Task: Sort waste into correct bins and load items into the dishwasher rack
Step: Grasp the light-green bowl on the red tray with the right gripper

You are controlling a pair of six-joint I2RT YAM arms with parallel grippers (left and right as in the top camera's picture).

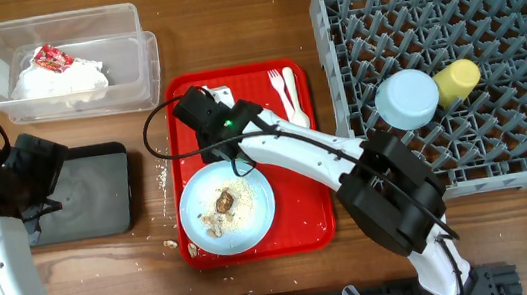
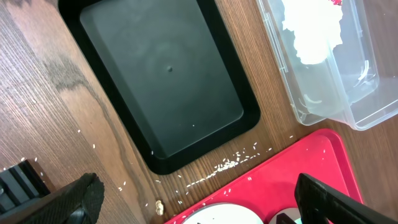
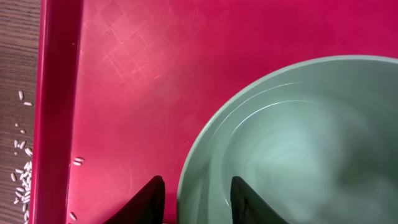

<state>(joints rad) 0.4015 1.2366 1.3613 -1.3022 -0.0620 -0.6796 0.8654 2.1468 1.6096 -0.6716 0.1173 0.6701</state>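
Wooden table (image 1: 228, 21), rice-like crumbs (image 1: 161, 175) scattered left of the red tray (image 1: 301, 203). Nothing of the room beyond the tabletop shows.

Clear tub (image 1: 134, 78) far left, long axis left-right, holding napkins (image 1: 59, 82) with the wrapper (image 1: 51, 59) on top. Black tray (image 1: 98, 193) just below it, beside the red tray.

Plate (image 1: 256, 209) flat on the red tray's near half, brown scraps (image 1: 225, 203) on it. Fork (image 1: 277, 83) and spoon (image 1: 291, 94) side by side at the tray's far right corner, long axes near-to-far, fork tines toward the far edge.

Rack (image 1: 504, 138) on the right. In it the blue bowl (image 1: 407, 100) looks bottom-up. The cup (image 1: 457, 80) lies on its side touching it; which way its mouth faces is unclear.

Green bowl (image 3: 298, 143) upright on the red tray's far left part. Right gripper (image 3: 196, 186) straddles its rim, one finger inside, one outside, partly closed, a sliver of tray between the outer finger and the rim.

Left gripper (image 2: 199, 186) spread wide, holding nothing, over the table near the black tray.
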